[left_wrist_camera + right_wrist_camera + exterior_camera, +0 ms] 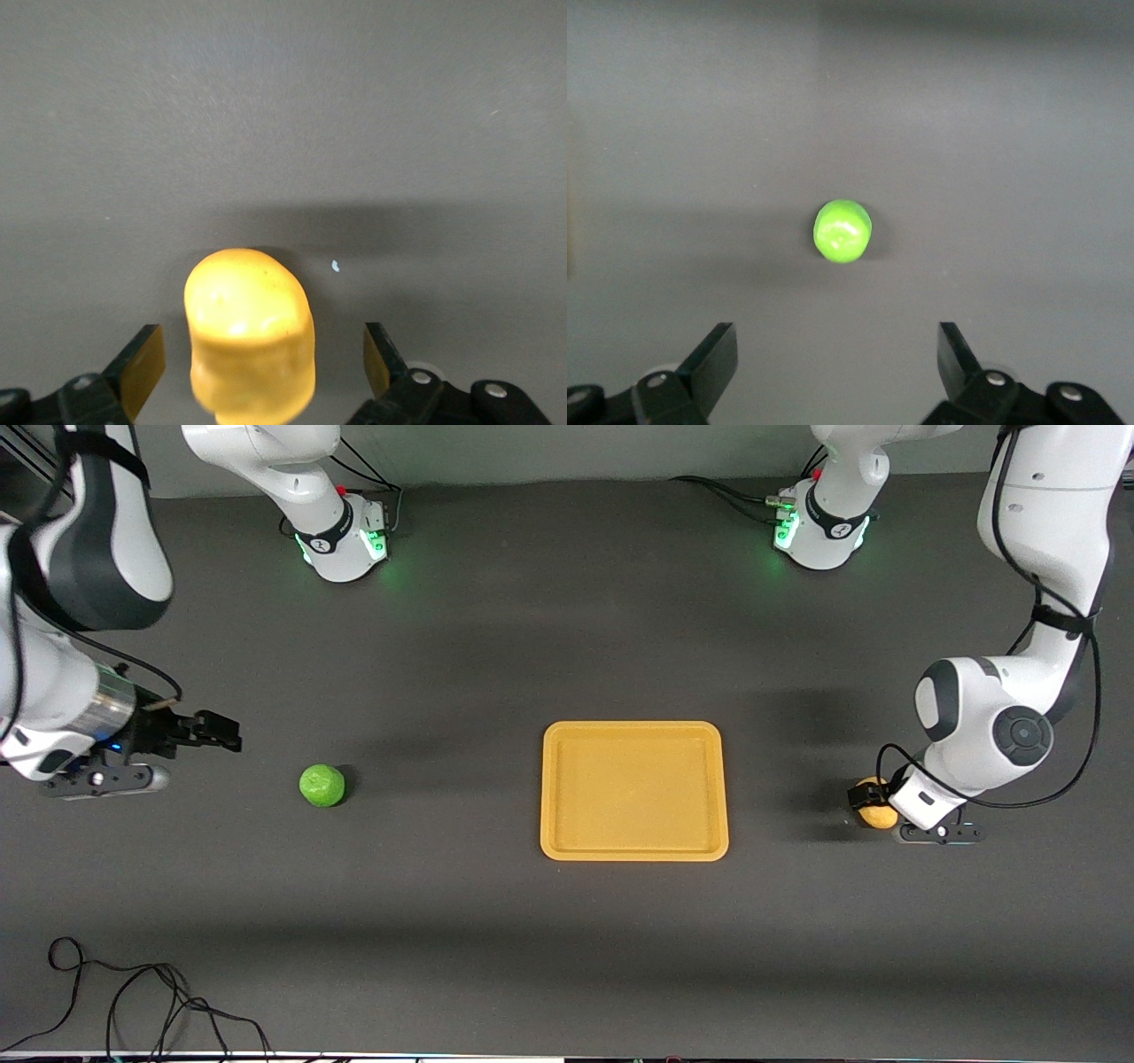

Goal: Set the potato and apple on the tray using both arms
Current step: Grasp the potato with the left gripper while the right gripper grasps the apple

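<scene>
The yellow-orange potato (879, 815) lies on the dark table toward the left arm's end, beside the tray. My left gripper (873, 799) is low around it and open; in the left wrist view the potato (251, 332) sits between the two fingers (142, 365), with a gap on each side. The green apple (322, 785) lies toward the right arm's end. My right gripper (229, 732) is open and empty, apart from the apple, which shows ahead of it in the right wrist view (842, 230). The orange-yellow tray (633, 855) lies empty in the middle.
Black cables (133, 1001) lie on the table near the front camera's edge at the right arm's end. The two green-lit arm bases (350, 536) (819, 527) stand along the table's edge farthest from the front camera.
</scene>
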